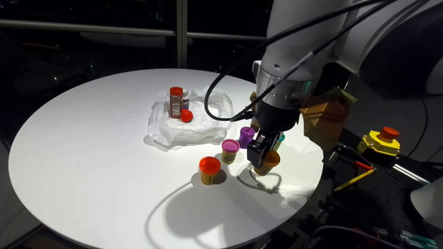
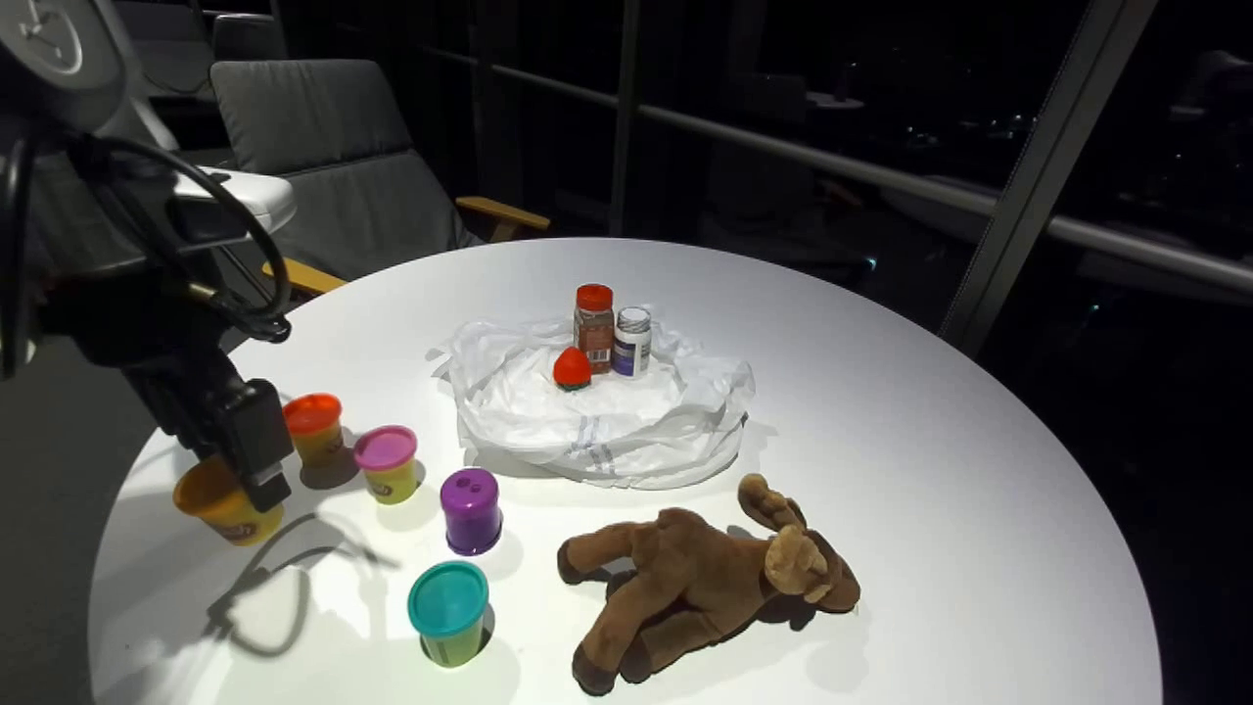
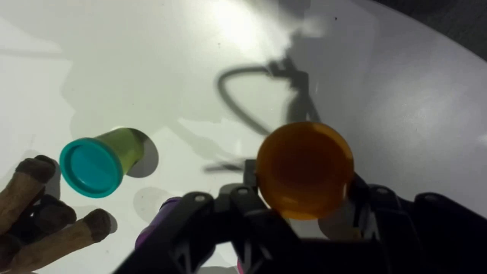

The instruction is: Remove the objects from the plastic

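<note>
My gripper (image 3: 304, 182) is shut on the orange cup (image 3: 304, 152), a finger on each side of it. The cup (image 1: 268, 164) is tilted near the table's edge; whether its base touches the table I cannot tell. On the plastic (image 2: 626, 465), wrinkled and whitish, stand the red-capped brown jar (image 2: 594, 338) and a white jar (image 2: 631, 345), with a red strawberry-like piece (image 2: 572, 368) in front. Off the plastic are the brown animal figure (image 2: 700, 578), lying down, the teal cup (image 2: 448, 607), the purple cup (image 2: 472, 514), a pink-lidded yellow cup (image 2: 389, 468) and a red-orange-lidded yellow cup (image 1: 209, 173).
The round white table (image 1: 104, 166) carries all of these. Close to the gripper stand the purple, pink-lidded and teal cups. Beside the table are a yellow and red device (image 1: 380, 143) and a pencil (image 1: 354, 180); a grey chair (image 2: 313, 157) stands behind.
</note>
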